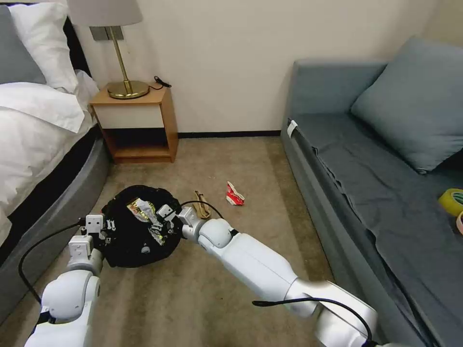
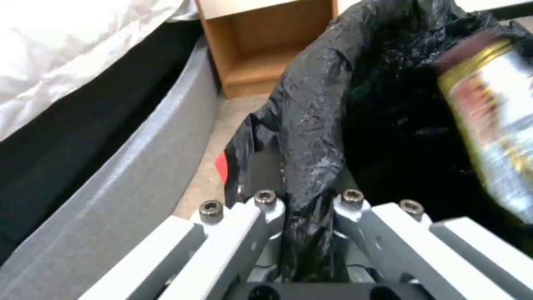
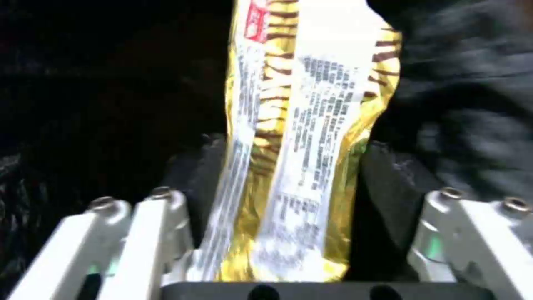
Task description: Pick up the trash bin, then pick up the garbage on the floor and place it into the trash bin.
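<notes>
Dropping wrapper [image 3: 289,137] into bin [image 1: 126,241]: right tool [image 1: 161,219] over bin mouth, spread, wrapper loose between fingers. Left tool [image 2: 308,204] pinching bin bag rim. Next: carton scrap [image 1: 235,194] on floor.

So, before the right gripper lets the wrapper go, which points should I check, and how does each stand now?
1. Left gripper clamped on the trash bin liner: ok.
2. Right gripper over the bin opening: ok.
3. Snack wrapper between the fingers: ok; whether they clamp it, cannot tell.
4. Wrapper hangs inside the black bag: ok.
5. Floor cleared: not ok; red-white carton scrap and tan paper scrap lie on the carpet.
</notes>
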